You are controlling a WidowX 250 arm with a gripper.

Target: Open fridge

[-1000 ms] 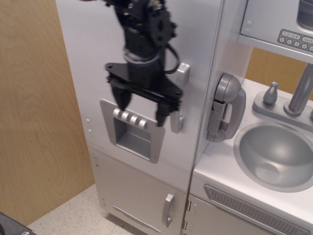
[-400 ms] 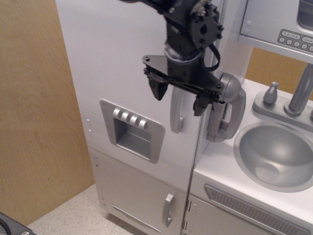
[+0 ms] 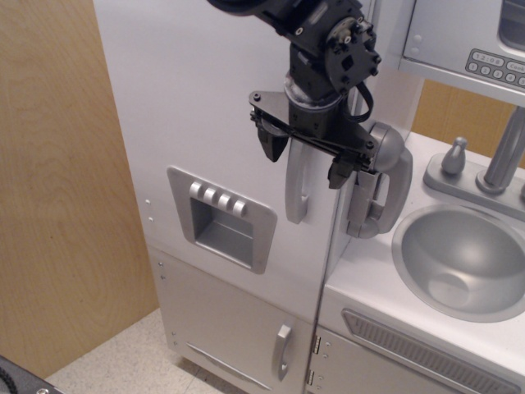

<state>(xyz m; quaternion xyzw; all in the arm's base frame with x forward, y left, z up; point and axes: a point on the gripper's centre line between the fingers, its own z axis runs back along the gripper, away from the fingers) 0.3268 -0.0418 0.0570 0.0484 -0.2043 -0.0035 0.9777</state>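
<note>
The fridge [image 3: 197, 107] is a tall silver-white toy cabinet at the left. Its large upper door is closed and carries a recessed dispenser panel [image 3: 221, 217] with a row of buttons. The curved grey vertical handle [image 3: 298, 187] runs down the door's right edge. My black gripper [image 3: 305, 160] is open, with one finger [image 3: 272, 141] left of the handle and the other [image 3: 339, 171] right of it. The jaws straddle the handle's upper part, which the gripper hides. I cannot tell whether the fingers touch it.
A shorter lower door with a small handle [image 3: 282, 351] sits under the upper door. A grey toy phone [image 3: 381, 176] hangs just right of the gripper. A sink [image 3: 463, 258] and faucet [image 3: 504, 156] lie to the right. A wooden wall [image 3: 57, 189] stands on the left.
My gripper moved right and up from in front of the dispenser panel to the upper door's handle. Over the last half second it shifted only slightly. The door has not moved.
</note>
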